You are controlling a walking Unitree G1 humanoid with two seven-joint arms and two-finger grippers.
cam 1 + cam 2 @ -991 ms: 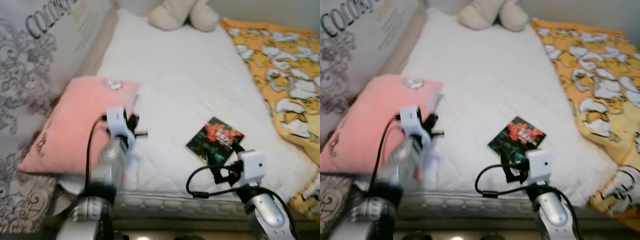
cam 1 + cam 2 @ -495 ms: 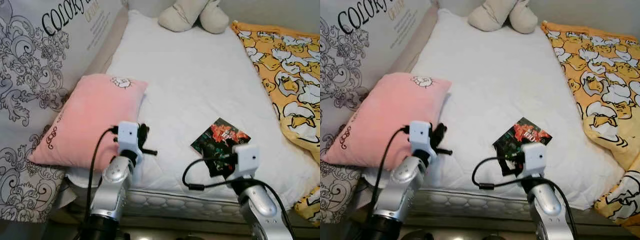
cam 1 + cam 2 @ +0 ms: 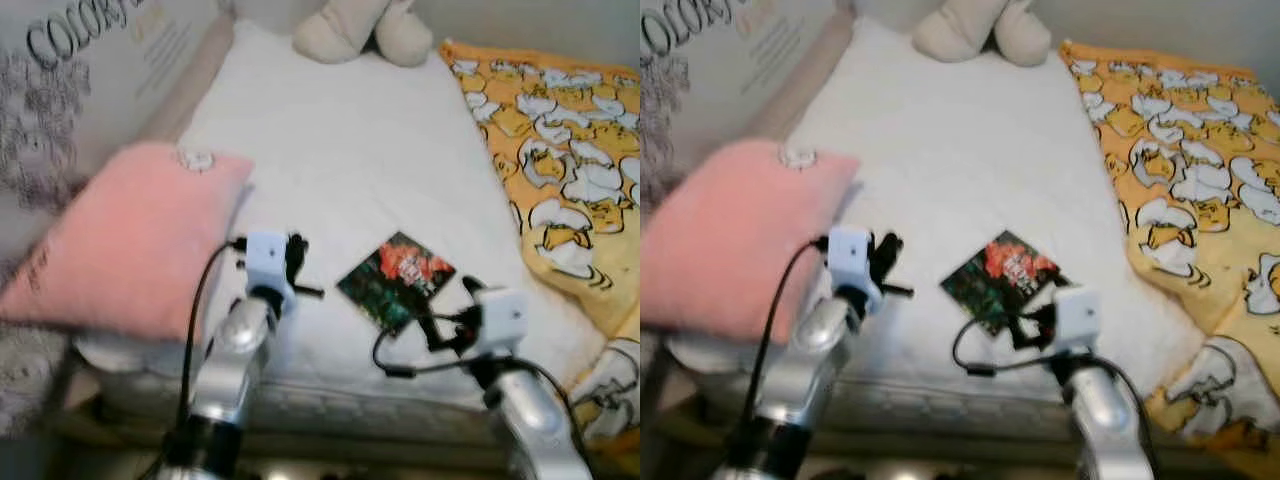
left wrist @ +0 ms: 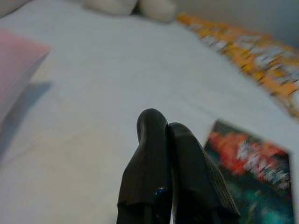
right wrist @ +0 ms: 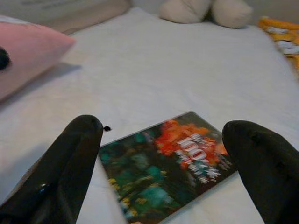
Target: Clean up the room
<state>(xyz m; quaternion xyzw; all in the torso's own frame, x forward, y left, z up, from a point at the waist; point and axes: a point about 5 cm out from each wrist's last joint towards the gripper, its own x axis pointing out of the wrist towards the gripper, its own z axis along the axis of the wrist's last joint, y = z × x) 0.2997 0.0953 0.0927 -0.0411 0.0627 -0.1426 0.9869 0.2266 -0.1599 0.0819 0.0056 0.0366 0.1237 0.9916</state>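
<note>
Dark and glossy, the book (image 5: 168, 163) lies flat on the white bed (image 3: 360, 160) near its front edge. Your right gripper (image 5: 173, 172) hovers just before it, fingers wide apart; slide one finger under an edge. The left gripper (image 4: 168, 140), fingers together, waits beside it. A pink pillow (image 3: 130, 235) and yellow blanket (image 3: 560, 140) flank it.

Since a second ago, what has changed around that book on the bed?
The right gripper has moved to the right from over the book, fingers open and straddling its near edge, nothing gripped yet. The left gripper stays shut, hovering beside the pink pillow. Book, pillow and plush toy lie where they were; the camera shifted.
</note>
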